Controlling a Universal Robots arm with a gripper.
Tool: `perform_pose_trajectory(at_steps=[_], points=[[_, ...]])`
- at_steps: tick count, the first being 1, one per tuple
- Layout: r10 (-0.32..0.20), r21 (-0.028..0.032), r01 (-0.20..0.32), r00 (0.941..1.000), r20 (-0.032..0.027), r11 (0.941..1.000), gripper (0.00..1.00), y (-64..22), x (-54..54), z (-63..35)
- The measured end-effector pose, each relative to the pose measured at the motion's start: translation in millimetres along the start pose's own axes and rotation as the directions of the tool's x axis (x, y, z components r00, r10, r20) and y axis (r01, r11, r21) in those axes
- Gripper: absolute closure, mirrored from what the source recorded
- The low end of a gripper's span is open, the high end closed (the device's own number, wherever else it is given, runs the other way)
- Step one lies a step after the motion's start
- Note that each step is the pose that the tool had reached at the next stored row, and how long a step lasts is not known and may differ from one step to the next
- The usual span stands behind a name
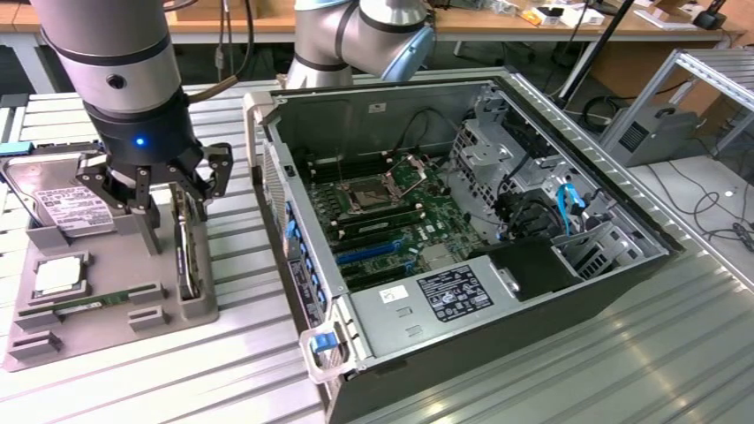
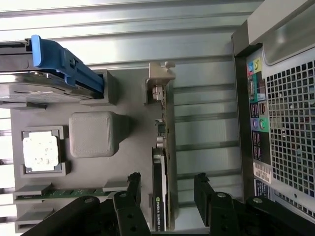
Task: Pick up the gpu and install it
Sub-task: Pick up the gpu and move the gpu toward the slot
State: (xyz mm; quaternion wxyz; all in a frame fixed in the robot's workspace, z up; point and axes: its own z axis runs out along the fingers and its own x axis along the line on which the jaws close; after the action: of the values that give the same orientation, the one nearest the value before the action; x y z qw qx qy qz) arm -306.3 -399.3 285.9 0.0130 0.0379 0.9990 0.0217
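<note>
Poised over the grey tray [image 1: 183,311] with the gripper [image 2: 167,179] spread as wide as it goes and holding nothing. Straddles the gpu [image 2: 160,162], one finger to either side, both clear of its faces.

Stands on edge in a slot along the tray's side nearest the computer case [image 1: 471,221], with the silver bracket [image 2: 161,81] at one end and the black cooler turned toward the tray's middle. Probably light and stiff, yet fragile, being a circuit board with small parts and a contact edge down in the slot. Best taken squarely across the two flat faces at the cooler block, not by the bracket or the board's bare corners. Likely smooth on the cooler's side, so prone to slip or twist under an uneven pinch.

Just inward on the tray, a raised grey block [image 2: 93,133], close enough to crowd the inner finger. Farther in, a processor [image 2: 42,151] in its recess and a memory stick [image 2: 59,192] standing on edge. At the tray's end away from the gripper, a hard drive [image 2: 39,83] under a blue clip [image 2: 66,61].

Off the tray, just beside it, the open case with its motherboard [image 1: 401,208] and blue slots [image 1: 371,252] exposed. Loose cables [image 1: 566,208] at its side farthest from the tray.
</note>
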Motion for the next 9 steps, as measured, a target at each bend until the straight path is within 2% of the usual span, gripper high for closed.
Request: perform_pose_trajectory(at_steps=[9], points=[[0.000, 0.0000, 0.000, 1.0000, 0.0001, 1.0000, 0.44, -0.3, 1.3, 4.1]])
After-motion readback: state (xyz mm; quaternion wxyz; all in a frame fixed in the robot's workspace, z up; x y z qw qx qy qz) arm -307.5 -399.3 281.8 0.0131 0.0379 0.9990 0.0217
